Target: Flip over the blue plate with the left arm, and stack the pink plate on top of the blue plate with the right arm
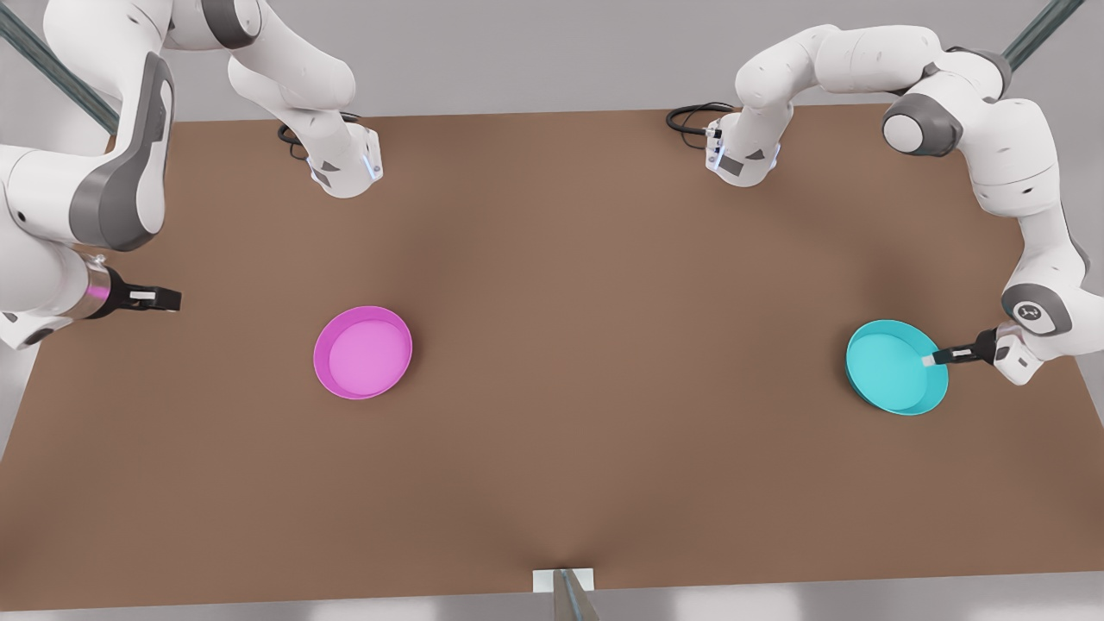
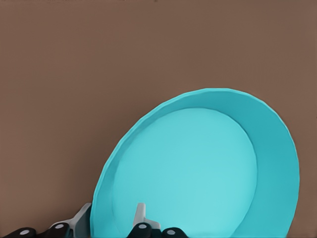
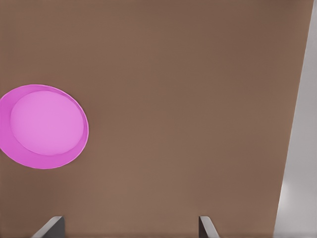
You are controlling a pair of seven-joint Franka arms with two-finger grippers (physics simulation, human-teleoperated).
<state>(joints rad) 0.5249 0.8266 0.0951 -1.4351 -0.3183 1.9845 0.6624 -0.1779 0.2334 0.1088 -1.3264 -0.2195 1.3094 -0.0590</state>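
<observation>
Hovering open over bare bench [image 1: 552, 388] at the front view's left, the right pincer [image 1: 159, 298] is waiting well apart from the pink plate [image 1: 363, 352], which is lying rim-up and holding nothing. At the far right, the left pincer [image 1: 942, 356] is clamping the tilted blue plate's [image 1: 893, 371] rim.
</observation>
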